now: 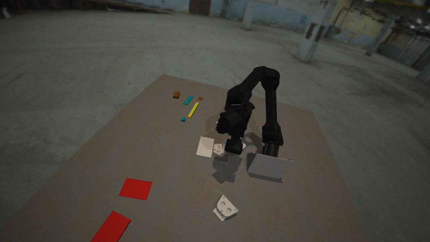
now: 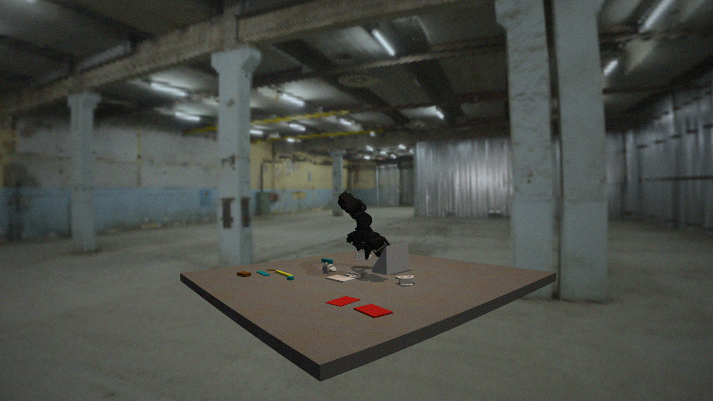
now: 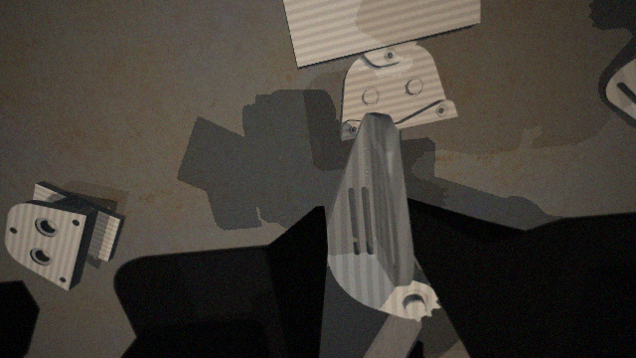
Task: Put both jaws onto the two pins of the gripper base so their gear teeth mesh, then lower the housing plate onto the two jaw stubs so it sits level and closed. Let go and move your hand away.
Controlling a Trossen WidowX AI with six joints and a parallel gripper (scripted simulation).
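Observation:
My gripper [image 3: 361,211] is shut on a cream jaw [image 3: 348,224] [image 1: 224,141] [image 2: 362,255], held above the table with its toothed end toward the bottom of the wrist view. The gripper base [image 3: 397,105] [image 1: 218,149] lies with two bare round pins facing up, just past the held jaw's tip in the wrist view. The other jaw [image 3: 622,91] [image 2: 327,267] lies apart, partly cut off at the wrist view's right edge. The housing plate [image 3: 55,249] [image 1: 226,205] [image 2: 404,279], with two round holes, rests on a small support, away from the base.
A flat cream block [image 1: 205,147] [image 3: 393,25] adjoins the base. A grey panel [image 1: 269,165] [image 2: 397,259] stands by the arm. Two red plates, one farther back [image 1: 135,189] and one nearer [image 1: 111,227], lie front left. Several small coloured blocks, including a yellow bar [image 1: 193,110], lie back left.

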